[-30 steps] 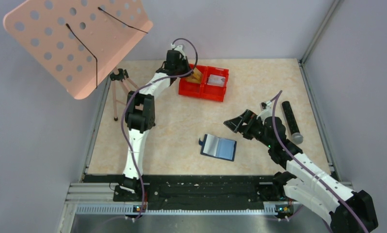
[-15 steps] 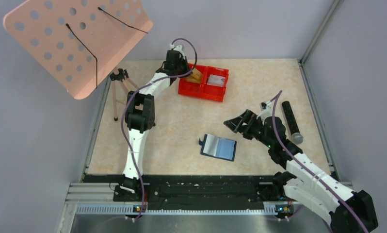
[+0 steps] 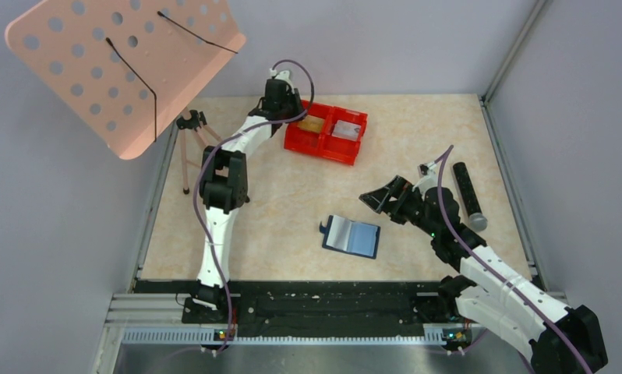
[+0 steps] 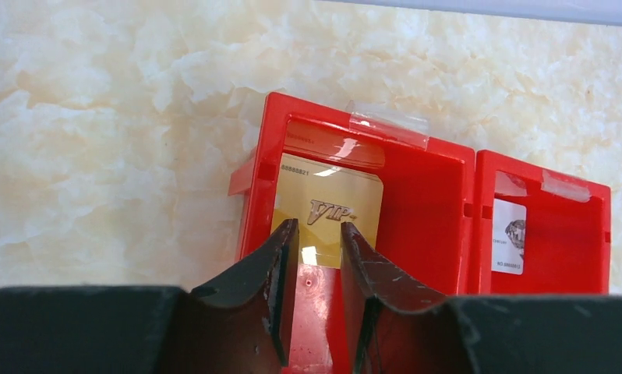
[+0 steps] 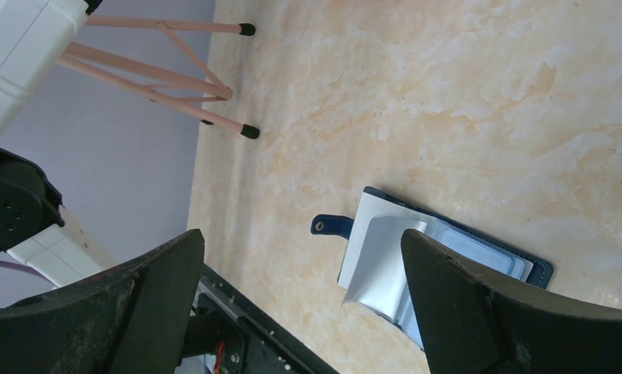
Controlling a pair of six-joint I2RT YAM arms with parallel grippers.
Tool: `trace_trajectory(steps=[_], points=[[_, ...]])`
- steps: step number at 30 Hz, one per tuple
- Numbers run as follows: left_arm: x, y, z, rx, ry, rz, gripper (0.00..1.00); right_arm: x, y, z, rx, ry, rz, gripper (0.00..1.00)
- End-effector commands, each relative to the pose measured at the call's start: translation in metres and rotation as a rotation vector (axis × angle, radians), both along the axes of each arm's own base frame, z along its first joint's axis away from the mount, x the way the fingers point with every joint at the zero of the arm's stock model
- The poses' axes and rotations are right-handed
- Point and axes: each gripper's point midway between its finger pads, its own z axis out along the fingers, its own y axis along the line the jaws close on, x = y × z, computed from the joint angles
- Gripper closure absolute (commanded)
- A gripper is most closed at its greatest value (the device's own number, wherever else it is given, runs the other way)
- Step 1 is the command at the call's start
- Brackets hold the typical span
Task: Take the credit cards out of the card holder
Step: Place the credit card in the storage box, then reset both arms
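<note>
Left tool [image 4: 317, 226] hangs over the red tray [image 4: 249, 195], fingers only a crack apart and nothing pinched between them. The gold card [image 4: 331, 210] lies flat in the tray's left compartment, just beneath the tips. The silver card [image 4: 510, 245] sits in the right compartment.

To my eye this is the let-go. Best to spread a touch wider and rise straight up, so neither tip drags the card's near edge over the wall.

Over on the tabletop [image 5: 448, 93] the wallet [image 5: 479, 249] lies open. The right tool [image 5: 300, 234] hovers above it, spread wide and empty. A pale leaf [image 5: 382, 261] stands up from one half (card or pocket flap, I can't say).

Writing now: "VIP" in script on the gold card, with tiny digits at its top corner, too small to trust. The silver card's white label is unreadable.
</note>
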Motion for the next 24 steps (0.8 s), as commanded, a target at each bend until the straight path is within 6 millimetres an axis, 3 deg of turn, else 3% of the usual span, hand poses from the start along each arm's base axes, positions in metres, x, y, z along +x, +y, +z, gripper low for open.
trace_trajectory(steps=[1, 9, 15, 20, 21, 22, 24], points=[[0.003, 0.011, 0.077, -0.019, -0.138, 0.022, 0.67, 0.006, 0.005, 0.027, 0.04, -0.07, 0.009, 0.03], [-0.021, 0.001, 0.109, -0.045, -0.139, -0.065, 0.62, 0.005, 0.002, 0.023, -0.012, -0.052, 0.015, 0.03], [-0.071, -0.007, 0.137, -0.076, -0.118, -0.143, 0.48, 0.004, -0.017, 0.0, -0.257, 0.072, 0.001, 0.01], [-0.127, -0.027, 0.151, -0.045, -0.097, -0.189, 0.29, 0.002, -0.04, 0.0, -0.412, 0.107, -0.03, 0.01], [-0.14, -0.033, 0.152, -0.059, -0.079, -0.22, 0.09, 0.001, -0.041, 0.004, -0.434, 0.09, -0.017, 0.01], [-0.151, -0.035, 0.152, -0.076, -0.054, -0.23, 0.02, 0.0, -0.043, 0.009, -0.452, 0.075, -0.006, 0.01], [-0.174, -0.043, 0.152, -0.109, -0.027, -0.267, 0.01, 0.001, -0.05, 0.017, -0.487, 0.059, -0.024, 0.01]])
